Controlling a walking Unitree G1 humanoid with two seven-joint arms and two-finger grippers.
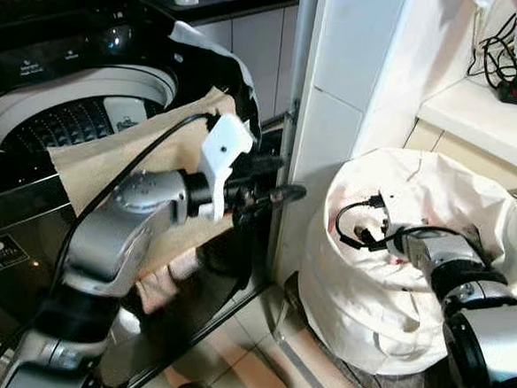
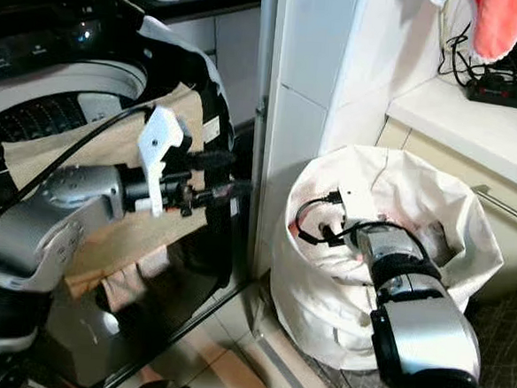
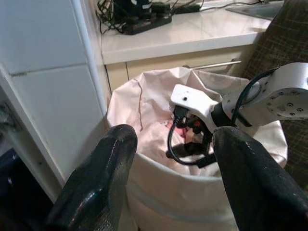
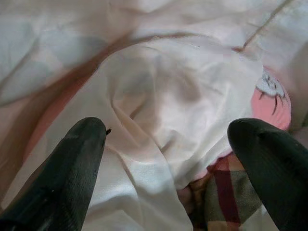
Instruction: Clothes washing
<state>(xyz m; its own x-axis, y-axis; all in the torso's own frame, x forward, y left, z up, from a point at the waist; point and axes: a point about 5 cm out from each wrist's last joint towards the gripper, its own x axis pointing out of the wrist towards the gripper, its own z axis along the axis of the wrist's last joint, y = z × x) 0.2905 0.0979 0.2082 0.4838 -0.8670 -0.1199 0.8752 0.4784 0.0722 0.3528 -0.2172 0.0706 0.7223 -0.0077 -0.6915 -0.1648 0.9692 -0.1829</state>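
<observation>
Right gripper (image 4: 163,144) down in laundry bag (image 1: 358,299), lower right, jaws wide over white garment (image 4: 159,106), nothing gripped; left gripper (image 3: 168,159) parked mid-frame, jaws open, empty

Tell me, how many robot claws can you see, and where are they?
2. The left gripper hangs open in front of the washer, beside the draped tan cloth. The right gripper is open down inside the white laundry bag, just above the clothes.

White cloth (image 4: 159,110) crumpled atop pink and plaid clothes — inside the white laundry bag (image 1: 383,318).
</observation>
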